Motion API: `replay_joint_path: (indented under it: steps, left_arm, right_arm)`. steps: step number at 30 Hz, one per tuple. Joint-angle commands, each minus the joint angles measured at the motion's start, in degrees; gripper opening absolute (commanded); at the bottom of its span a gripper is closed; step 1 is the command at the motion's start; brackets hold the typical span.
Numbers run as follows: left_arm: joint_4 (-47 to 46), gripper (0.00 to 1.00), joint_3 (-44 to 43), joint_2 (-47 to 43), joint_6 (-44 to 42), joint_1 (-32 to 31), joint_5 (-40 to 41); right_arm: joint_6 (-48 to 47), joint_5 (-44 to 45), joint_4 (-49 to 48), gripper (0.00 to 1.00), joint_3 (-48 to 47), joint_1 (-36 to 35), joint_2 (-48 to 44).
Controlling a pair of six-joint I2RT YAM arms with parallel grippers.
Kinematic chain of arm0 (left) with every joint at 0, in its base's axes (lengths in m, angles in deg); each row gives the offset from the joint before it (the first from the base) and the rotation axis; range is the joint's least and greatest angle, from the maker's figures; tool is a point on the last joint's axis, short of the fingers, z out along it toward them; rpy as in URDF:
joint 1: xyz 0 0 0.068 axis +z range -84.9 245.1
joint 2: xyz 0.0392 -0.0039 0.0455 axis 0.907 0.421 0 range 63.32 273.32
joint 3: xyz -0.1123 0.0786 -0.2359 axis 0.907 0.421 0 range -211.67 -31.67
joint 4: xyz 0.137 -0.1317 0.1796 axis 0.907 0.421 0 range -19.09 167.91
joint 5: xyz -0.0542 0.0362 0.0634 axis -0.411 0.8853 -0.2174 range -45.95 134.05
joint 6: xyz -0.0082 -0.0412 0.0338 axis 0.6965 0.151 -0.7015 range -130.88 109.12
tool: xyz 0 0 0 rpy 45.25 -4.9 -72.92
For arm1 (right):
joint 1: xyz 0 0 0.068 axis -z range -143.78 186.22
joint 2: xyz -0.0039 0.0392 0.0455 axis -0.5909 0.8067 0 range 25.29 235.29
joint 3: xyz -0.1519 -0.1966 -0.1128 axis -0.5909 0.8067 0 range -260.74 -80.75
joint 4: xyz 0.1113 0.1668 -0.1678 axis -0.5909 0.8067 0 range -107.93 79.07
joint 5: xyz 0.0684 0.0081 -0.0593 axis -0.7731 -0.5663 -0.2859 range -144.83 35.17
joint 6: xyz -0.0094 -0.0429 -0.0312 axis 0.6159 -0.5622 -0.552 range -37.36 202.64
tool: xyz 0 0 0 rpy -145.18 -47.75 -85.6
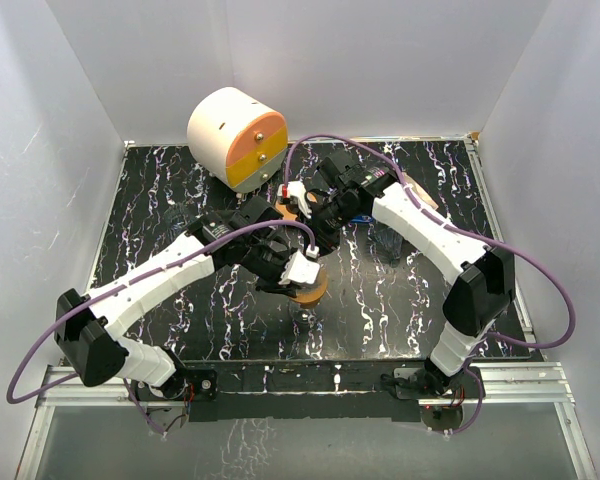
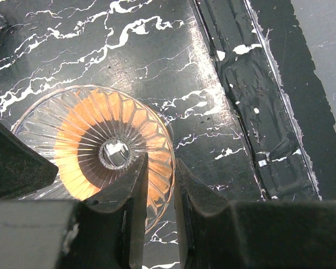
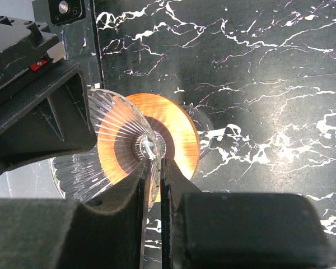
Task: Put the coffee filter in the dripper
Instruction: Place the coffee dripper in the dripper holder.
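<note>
- Table (image 1: 180, 200): black marbled top. It carries everything in the scene, and both arms reach in from its near edge.
- Drum (image 1: 225, 125): white body with a yellow-orange face, standing at the far left, well apart from the work. It is judged to play no part in this step.
- Left gripper (image 2: 162, 190): jaws drawn in to a narrow slit astride the dripper's near rim, with the glass lip in the slit. This is judged to be a pinch that steadies the piece.
- Right gripper (image 3: 154, 179): jaws almost together, with the ribbed glass edge nipped between them. It reaches in from the far right. A rim hold leaves the bowl unobstructed, which is probably why it grips there.
- Dripper (image 2: 101, 129): a ribbed clear cone on an orange wooden collar. It is at the table's middle, toward the near side, between the two grippers.
  - The mouth faces up and the drain hole is at the bottom, so its axis runs roughly vertical and it is widest across the rim.
  - The right wrist view sees it obliquely.
  - It reads as ready to receive the filter.
- Orange-brown patch (image 1: 283, 209): lies under the right wrist, just far of the dripper. What it is cannot be told.
- Coffee filter: not made out in any view. It is not in the dripper, whose bowl shows bare ribs.
</note>
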Motion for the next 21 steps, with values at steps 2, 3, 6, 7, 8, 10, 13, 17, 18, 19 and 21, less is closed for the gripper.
replay_joint_path:
  steps: [2, 3, 6, 7, 8, 10, 13, 17, 18, 19, 21]
  left_arm:
    - [10.2, 0.00, 6.0, 4.2, 2.3, 0.9, 6.2]
    - [10.2, 0.00, 6.1, 4.2, 2.4, 0.8, 6.2]
    - [10.0, 0.00, 6.2, 4.4, 2.6, 0.9, 6.3]
    - [10.0, 0.00, 6.2, 4.4, 2.7, 0.9, 6.3]
    - [9.9, 0.00, 6.2, 4.4, 2.8, 0.8, 6.2]
    - [10.0, 0.00, 6.3, 4.7, 2.9, 0.9, 6.1]
    - [9.8, 0.00, 6.7, 4.9, 3.1, 0.9, 6.0]
    - [9.6, 0.00, 7.1, 5.5, 3.1, 0.8, 6.1]
    - [9.7, 0.00, 7.2, 5.5, 3.1, 0.8, 6.1]
    - [9.7, 0.00, 7.3, 5.5, 3.1, 0.8, 6.1]
    - [9.5, 0.00, 7.7, 5.4, 3.1, 0.8, 6.2]
  right_arm:
    - [-2.7, 7.6, 3.6, 0.03, 4.3, -0.4, 2.0]
    - [-2.7, 7.8, 3.5, 0.03, 4.5, -0.4, 2.0]
    - [-2.7, 8.0, 3.3, 0.03, 5.3, -0.4, 1.9]
    - [-2.7, 8.1, 3.2, 0.03, 5.5, -0.4, 1.9]
    - [-2.7, 8.3, 3.1, 0.03, 5.9, -0.4, 1.9]
    - [-2.8, 8.6, 2.7, 0.03, 6.9, -0.4, 1.9]
    - [-2.8, 8.9, 2.2, 0.03, 8.1, -0.3, 2.0]
    - [-2.8, 9.2, 1.7, 0.03, 9.3, -0.3, 2.0]
    - [-2.8, 9.1, 1.6, 0.03, 9.4, -0.4, 2.0]
    - [-2.8, 9.2, 1.6, 0.03, 9.6, -0.4, 1.9]
    - [-2.9, 9.2, 1.5, 0.03, 9.8, -0.4, 0.3]
